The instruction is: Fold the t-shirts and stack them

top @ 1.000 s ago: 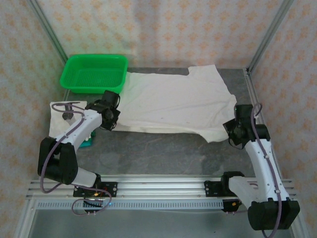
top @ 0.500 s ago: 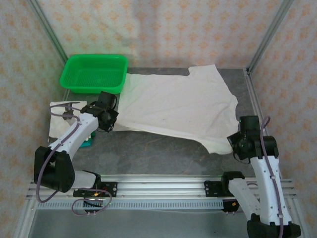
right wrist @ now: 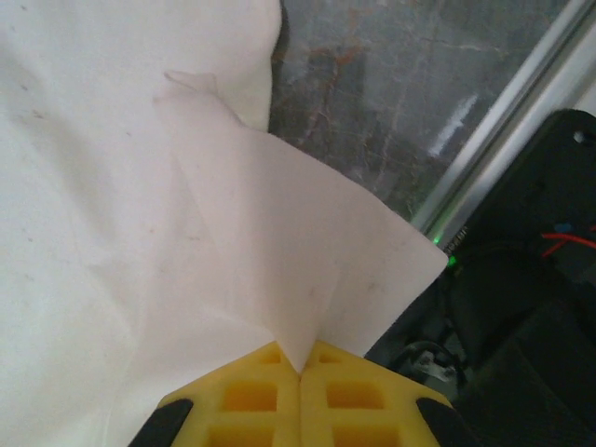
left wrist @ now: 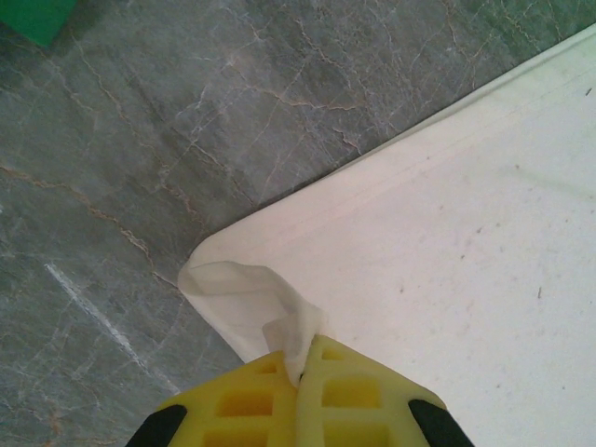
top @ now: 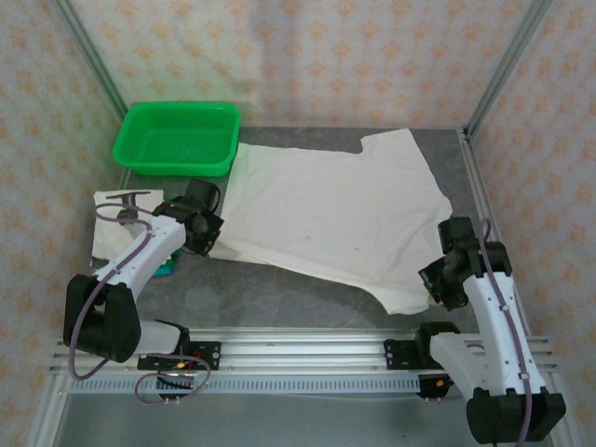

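**Q.** Top external view: what is laid out?

**A.** One t-shirt [top: 326, 209] lies spread nearly flat on the table [top: 279, 289], its far-left edge beside the green basket [top: 177, 137]. The left gripper [top: 209, 242] sits at the shirt's near-left corner and the right gripper [top: 432, 291] at its near-right corner. A white cloth pile [top: 110, 228], probably a shirt already folded, rests at the table's left edge under the left arm.

**Q.** Left wrist view: how do the fingers stand?

**A.** The yellow fingers [left wrist: 363, 391] are pressed together, pinching a small puckered tab of the corner. The hem runs away diagonally, flat against the grey stone surface.

**Q.** Right wrist view?

**A.** The same condition is seen. The fingers [right wrist: 251, 396] are closed on a lifted, tent-like flap of fabric, with the rest of the shirt lying to the left. The metal frame rail [right wrist: 507, 112] passes close on the right.

**Q.** Which step is this?

**A.** It appears to be the start of the first fold, with both near corners secured and the cloth not yet doubled over.

**Q.** What does the next move demand?

**A.** Both corners would probably need to rise together and travel toward the far edge at an equal pace. Uneven travel would skew the crease, and the thin pinch at the left corner could slip.
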Tool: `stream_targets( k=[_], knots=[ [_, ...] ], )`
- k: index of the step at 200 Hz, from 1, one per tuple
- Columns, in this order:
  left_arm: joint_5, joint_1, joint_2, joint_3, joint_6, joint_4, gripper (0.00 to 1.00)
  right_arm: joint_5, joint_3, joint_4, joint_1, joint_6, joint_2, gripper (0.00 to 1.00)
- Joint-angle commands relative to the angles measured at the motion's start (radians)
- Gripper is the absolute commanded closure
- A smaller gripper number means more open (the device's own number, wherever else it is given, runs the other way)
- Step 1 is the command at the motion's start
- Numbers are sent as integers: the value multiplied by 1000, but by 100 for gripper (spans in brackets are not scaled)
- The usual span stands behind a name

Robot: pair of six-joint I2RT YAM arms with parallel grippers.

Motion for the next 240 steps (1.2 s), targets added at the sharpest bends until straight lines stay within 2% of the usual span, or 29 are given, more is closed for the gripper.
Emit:
stream_targets(
  k=[1,77,240],
  knots=[
    [-39,12,16,25,13,-25,100,67,29,45,3,-14,13,100],
    [-54,12,149,161,102,-46,100,121,60,213,-5,-91,121,100],
    [-81,12,253,265,148,-73,100,202,230,326,-31,-264,414,100]
  ],
)
